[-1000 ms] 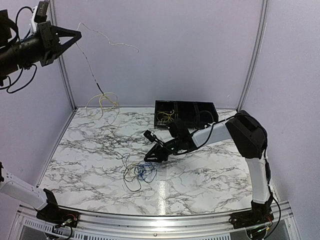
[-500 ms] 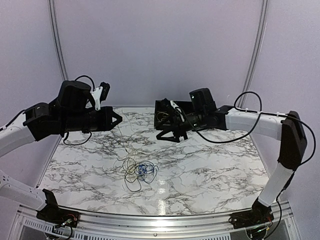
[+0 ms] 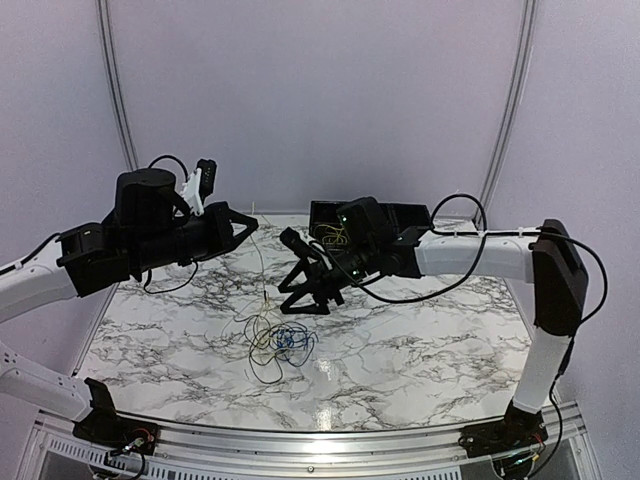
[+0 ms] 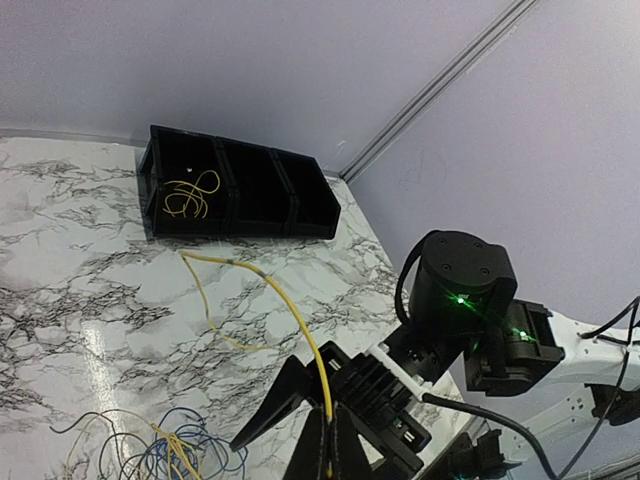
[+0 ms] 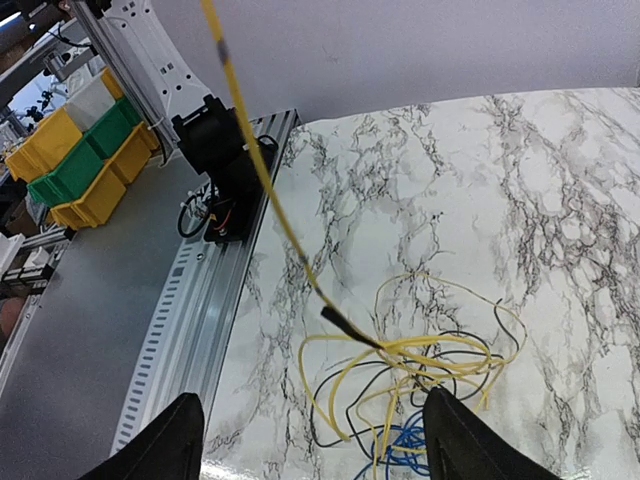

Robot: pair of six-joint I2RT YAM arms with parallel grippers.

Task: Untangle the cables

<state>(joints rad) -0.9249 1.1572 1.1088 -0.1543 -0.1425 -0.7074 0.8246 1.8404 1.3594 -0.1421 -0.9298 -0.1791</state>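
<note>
The right gripper (image 3: 296, 300) has been raised from the table. Its jaws have been spread wide and nothing is held. It is now just above the tangle (image 3: 280, 342) of yellow, black and blue cables lying toward the near edge of the table (image 3: 450, 350). The left gripper (image 3: 252, 222), clamped shut on a yellow strand (image 3: 262, 272) rising from that tangle, has been lowered. A second grasp for parting the knot appears to be prepared. The bin stands at the far edge. A yellow wire coil (image 4: 190, 193) lies in its left compartment; nothing can be made out in the other two.
</note>
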